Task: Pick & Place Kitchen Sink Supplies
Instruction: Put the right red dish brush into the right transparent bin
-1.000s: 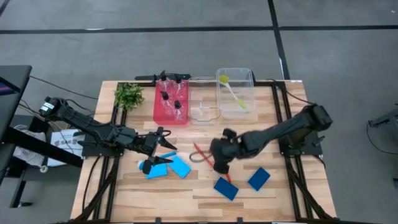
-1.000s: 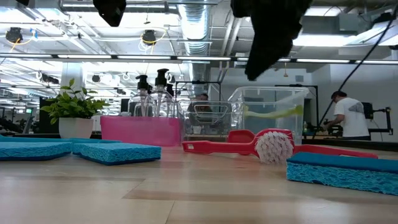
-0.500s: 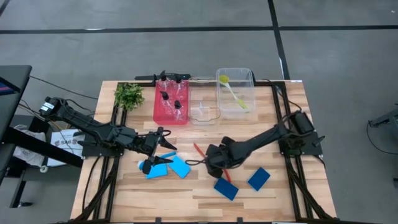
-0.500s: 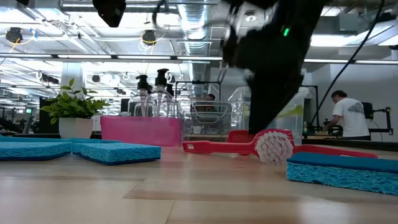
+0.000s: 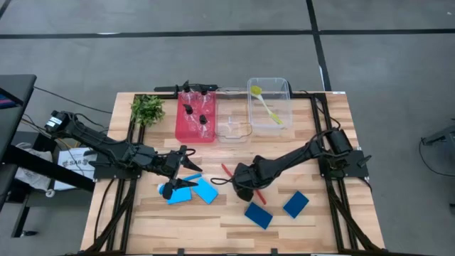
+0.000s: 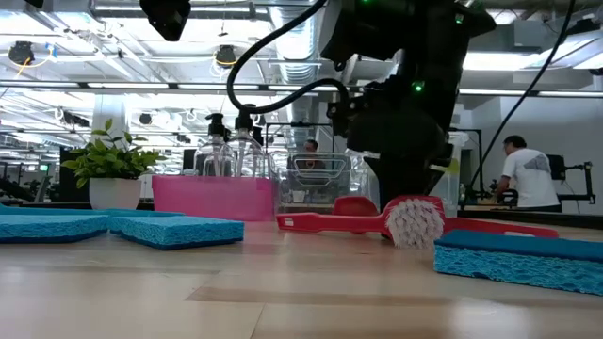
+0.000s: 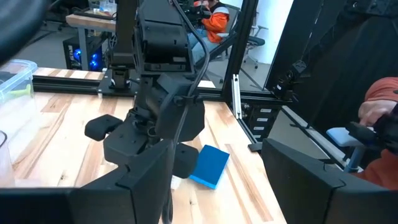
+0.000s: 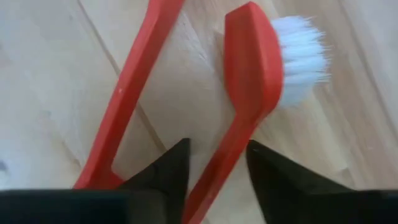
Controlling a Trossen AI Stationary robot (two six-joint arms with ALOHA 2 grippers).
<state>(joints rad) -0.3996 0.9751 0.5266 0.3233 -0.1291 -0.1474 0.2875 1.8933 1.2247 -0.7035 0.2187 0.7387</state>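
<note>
- Where the right gripper (image 5: 242, 183) has dropped to the middle of the worktop (image 5: 334, 226), two red brushes (image 8: 249, 81) lie side by side on the wood; the wrist view shows one handle running between the spread fingers (image 8: 168, 171), the bristled head beyond them, and nothing clamped.
- From the low view the nearer red brush (image 6: 363, 220) rests flat, its white bristle head turned toward the camera, with the right arm's dark bulk right behind it.
- Two dark-blue sponges (image 5: 259, 215) sit toward the front edge, right of centre, the second (image 5: 296, 204) nearer the right edge.
- Light-blue sponges (image 5: 206, 190) lie left of centre, just beside the left gripper (image 5: 186, 178).
- That left gripper hangs over them with its fingers (image 5: 190, 167) wide apart and empty.
- Along the back edge a pink bin (image 5: 180, 128) holds clear pump bottles (image 5: 201, 119) with black tops.
- Next to it stands a small clear bin (image 5: 232, 128), and then a larger clear bin (image 5: 283, 89) with a yellow-green brush (image 5: 264, 103) lying inside.
- A leafy plant (image 5: 147, 109) stands at the back-left corner.
- Beyond the worktop, a person (image 6: 524, 177) in white stands in the room.
</note>
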